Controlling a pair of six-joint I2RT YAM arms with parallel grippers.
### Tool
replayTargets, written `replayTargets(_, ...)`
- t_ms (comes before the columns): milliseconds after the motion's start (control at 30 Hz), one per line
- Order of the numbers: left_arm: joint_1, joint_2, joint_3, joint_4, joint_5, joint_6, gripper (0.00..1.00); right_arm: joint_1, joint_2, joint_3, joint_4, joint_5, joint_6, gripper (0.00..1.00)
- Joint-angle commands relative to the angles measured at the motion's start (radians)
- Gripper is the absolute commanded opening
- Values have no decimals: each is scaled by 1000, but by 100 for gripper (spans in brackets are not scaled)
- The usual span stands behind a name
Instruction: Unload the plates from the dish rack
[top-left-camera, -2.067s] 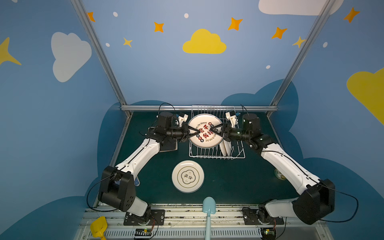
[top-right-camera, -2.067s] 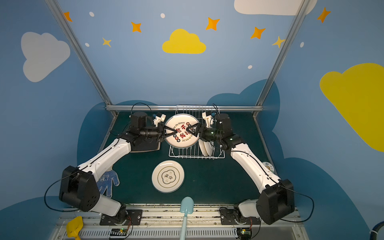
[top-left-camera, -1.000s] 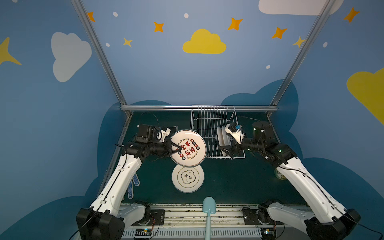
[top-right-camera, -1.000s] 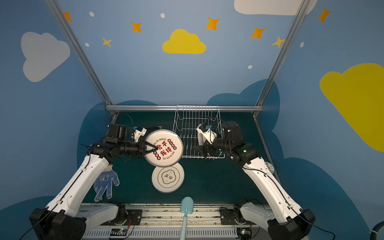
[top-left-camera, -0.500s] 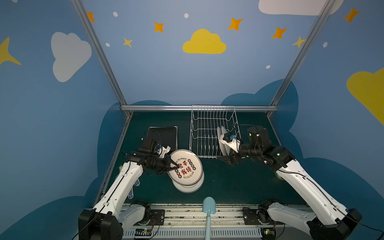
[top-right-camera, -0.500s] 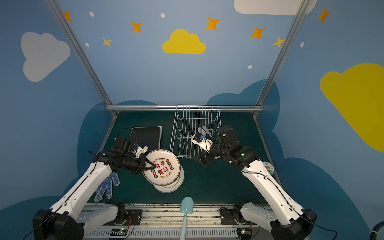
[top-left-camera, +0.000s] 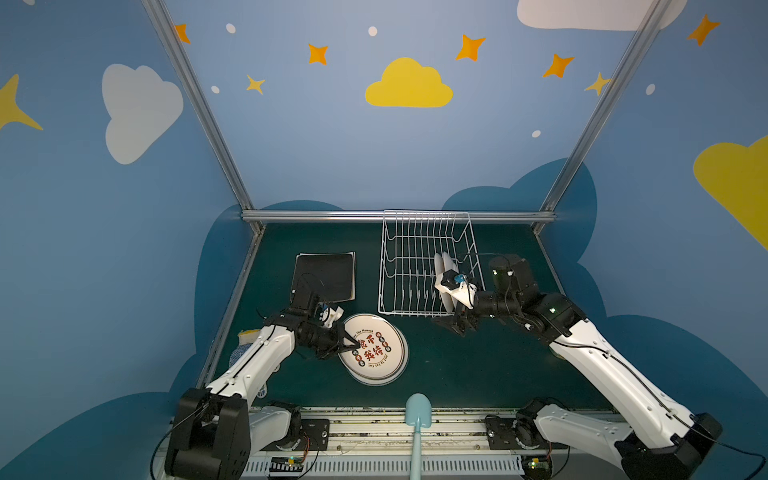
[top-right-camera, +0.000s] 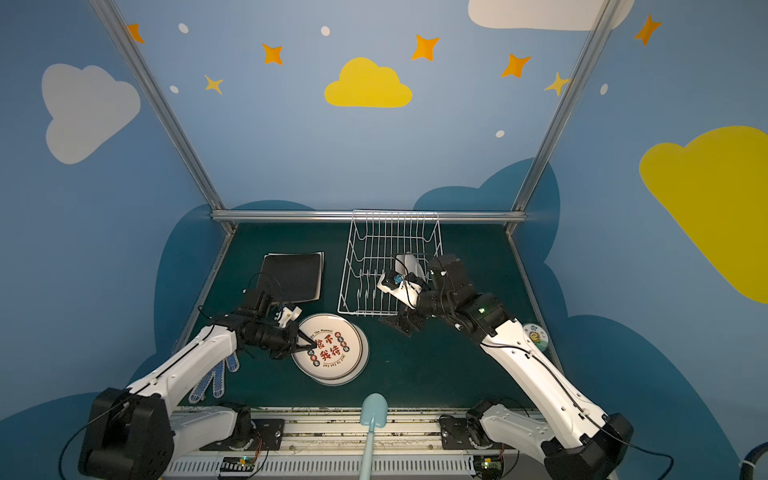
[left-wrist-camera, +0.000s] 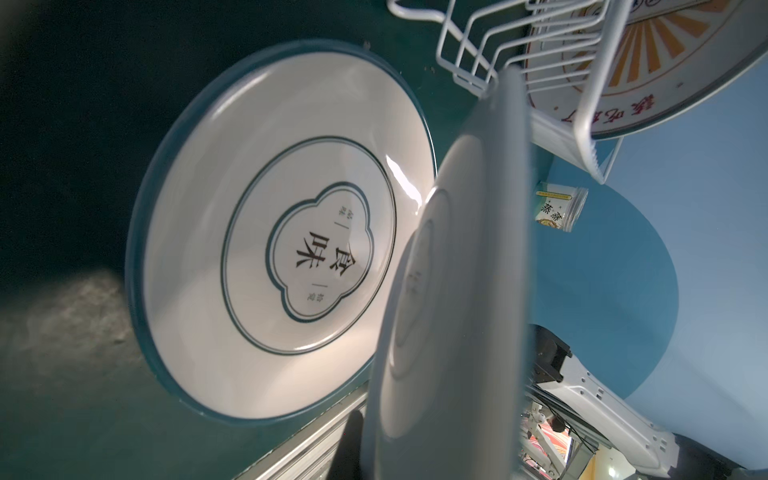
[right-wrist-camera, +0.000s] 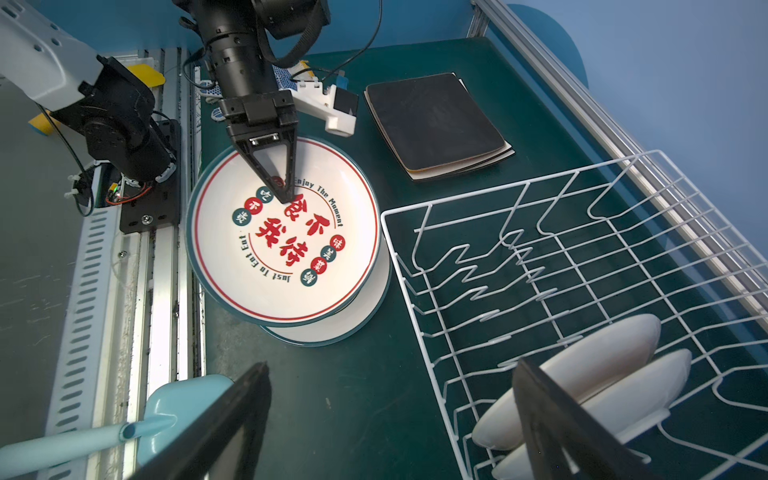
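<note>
Red-lettered round plate (top-left-camera: 376, 353) lowered over quatrefoil-marked plate (left-wrist-camera: 257, 232), left claw (right-wrist-camera: 286, 195) clamping rim

I'm looking down at a dark green bench (top-left-camera: 457, 374). The white wire dish rack (top-left-camera: 411, 313) stands on it against the back edge, right of the middle. To its left, toward the back-left corner, lies a stack of square plates (top-left-camera: 326, 276) with the black one on top. Near the middle of the front edge a teal-rimmed round plate (right-wrist-camera: 328, 332) lies flat, mostly hidden under a red-printed plate (top-left-camera: 374, 353). Along the left edge I see a blue-dotted glove (top-right-camera: 214, 376) with a yellow cuff (top-left-camera: 248, 334). A small round printed disc (top-right-camera: 536, 334) sits by the right edge. A pale blue scoop (top-left-camera: 417, 409) lies at the front edge.
</note>
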Motion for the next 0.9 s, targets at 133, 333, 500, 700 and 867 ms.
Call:
replayTargets(133,-12,126,-19,146,58,-8,8,8,3,0,9,21,24,90)
replayTargets(333,-25,210,11,145,63,15,15,14,3,-12,19,27,45,90)
replayTargets(500,-28,264,51,84,50,59,31,23,2,-27,38,33,57,90)
replayTargets(700,-30,306,107,12,36,102,56,31,0,-25,36,47,59,90)
replayTargets(867,-33,292,139,-26,-4,98,85,37,-3,-26,29,47,70,91)
